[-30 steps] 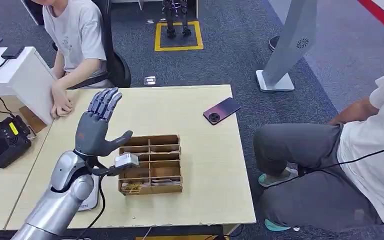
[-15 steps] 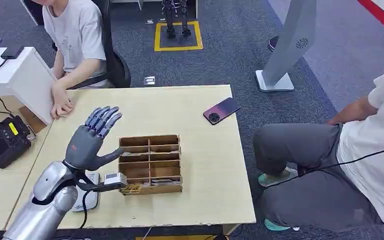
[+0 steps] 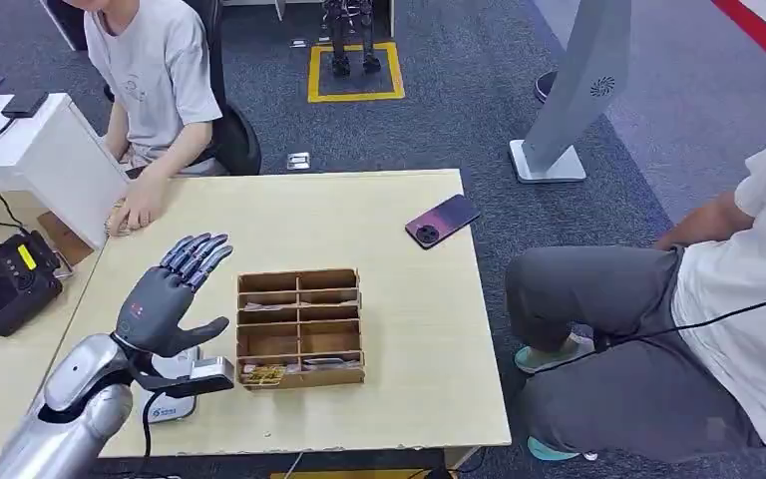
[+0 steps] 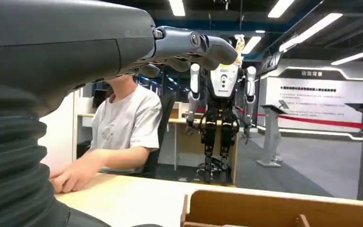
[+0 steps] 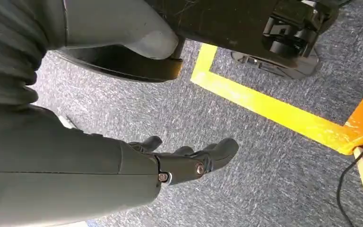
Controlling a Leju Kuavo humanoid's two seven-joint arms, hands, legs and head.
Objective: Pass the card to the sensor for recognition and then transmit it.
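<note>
A brown wooden organiser (image 3: 300, 327) with several compartments stands mid-table; flat cards (image 3: 325, 362) lie in its nearest slots. Its top edge (image 4: 283, 208) also crosses the left wrist view. My left hand (image 3: 168, 293) hovers just left of the organiser, palm turned down and fingers spread, holding nothing; its fingers (image 4: 196, 45) point toward the far side of the table. A white flat sensor pad (image 3: 172, 403) lies on the table under my left forearm, partly hidden. My right hand (image 5: 184, 163) hangs beside my body over grey carpet with nothing in it.
A person sits at the far left with a hand (image 3: 141, 212) on the table beside a white box (image 3: 60, 160). A phone (image 3: 442, 220) lies far right. A black device (image 3: 5, 284) is on the left desk. Another person (image 3: 678, 309) sits right of the table.
My left hand has drawn back and down toward the table's near left corner, away from above the organiser. The seated person's hand has shifted slightly.
</note>
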